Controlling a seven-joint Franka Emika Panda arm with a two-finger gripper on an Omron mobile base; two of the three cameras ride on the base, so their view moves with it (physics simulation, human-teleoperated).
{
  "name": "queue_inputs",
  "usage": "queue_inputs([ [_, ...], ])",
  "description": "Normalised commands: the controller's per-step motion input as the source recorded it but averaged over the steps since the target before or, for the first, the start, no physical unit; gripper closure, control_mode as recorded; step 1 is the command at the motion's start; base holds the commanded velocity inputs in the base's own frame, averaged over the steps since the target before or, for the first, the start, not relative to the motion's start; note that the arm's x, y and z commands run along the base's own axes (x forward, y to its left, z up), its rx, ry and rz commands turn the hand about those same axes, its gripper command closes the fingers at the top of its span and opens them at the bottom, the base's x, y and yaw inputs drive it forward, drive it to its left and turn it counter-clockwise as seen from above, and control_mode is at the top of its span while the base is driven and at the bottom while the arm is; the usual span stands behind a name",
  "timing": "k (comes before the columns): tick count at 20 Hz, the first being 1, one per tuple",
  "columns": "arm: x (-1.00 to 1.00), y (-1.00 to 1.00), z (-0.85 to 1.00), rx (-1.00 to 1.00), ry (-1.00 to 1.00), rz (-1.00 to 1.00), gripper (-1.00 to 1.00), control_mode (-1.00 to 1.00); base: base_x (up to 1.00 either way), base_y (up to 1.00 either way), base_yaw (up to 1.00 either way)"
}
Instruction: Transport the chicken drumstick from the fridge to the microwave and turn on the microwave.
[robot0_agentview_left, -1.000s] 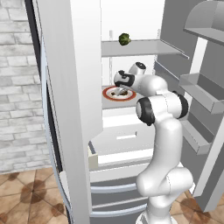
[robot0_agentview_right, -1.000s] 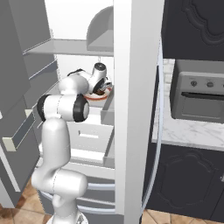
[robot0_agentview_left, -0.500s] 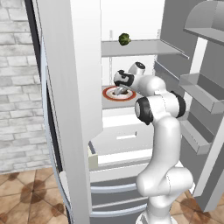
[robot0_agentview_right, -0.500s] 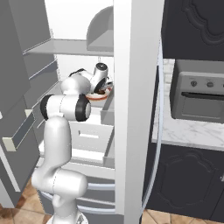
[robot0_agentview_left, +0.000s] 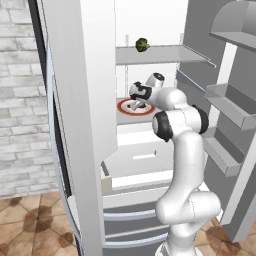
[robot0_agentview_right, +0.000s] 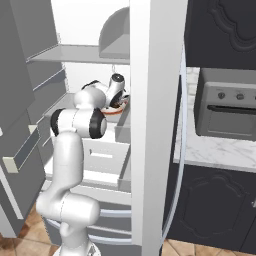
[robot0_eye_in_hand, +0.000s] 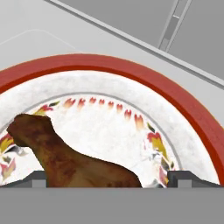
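White fills most of my left base view: the fridge (robot0_agentview_left: 80, 125) has its near door edge standing tall on the left, cutting off that side of the shelves. Beside it, further left, I see a grey brick wall (robot0_agentview_left: 22, 100) above brown floor tiles (robot0_agentview_left: 30, 220). Moving right, a small dark-green round vegetable (robot0_agentview_left: 142, 44) sits on the upper shelf (robot0_agentview_left: 160, 54). Below it my arm reaches in over the red-rimmed plate (robot0_agentview_left: 125, 108) on the middle shelf, with the gripper (robot0_agentview_left: 136, 104) low above that plate. Under the shelf is the white crisper box (robot0_agentview_left: 142, 155), then the grey lower drawers (robot0_agentview_left: 130, 220). On the far right the open door's bins (robot0_agentview_left: 232, 110) step down in grey.

From the hand camera I have the chicken drumstick (robot0_eye_in_hand: 65, 157) lying on the plate, thick body at the bottom centre and the narrower end pointing up-left. My two finger tips (robot0_eye_in_hand: 37, 178) stand wide apart, one on each side of the meat, not clamped on it. I cannot tell whether they touch it.

In the right base view my own arm and gripper hide much of the plate, and the grey oven (robot0_agentview_right: 227, 107) sits to the right on a marble counter (robot0_agentview_right: 215, 155).
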Motion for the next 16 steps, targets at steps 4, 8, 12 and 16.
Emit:
queue_inputs([
  [4,0.01,0.05,-0.20,-0.01,0.00,0.00,-1.00,-1.00,0.00,0.00,0.00],
  [8,0.00,0.01,-0.10,0.00,0.00,0.00,1.00,-1.00,0.00,0.00,0.00],
  [12,0.00,0.00,-0.03,0.00,0.00,0.00,1.00,-1.00,0.00,0.00,0.00],
  [16,0.00,0.00,0.00,0.00,0.00,0.00,1.00,-1.00,0.00,0.00,0.00],
])
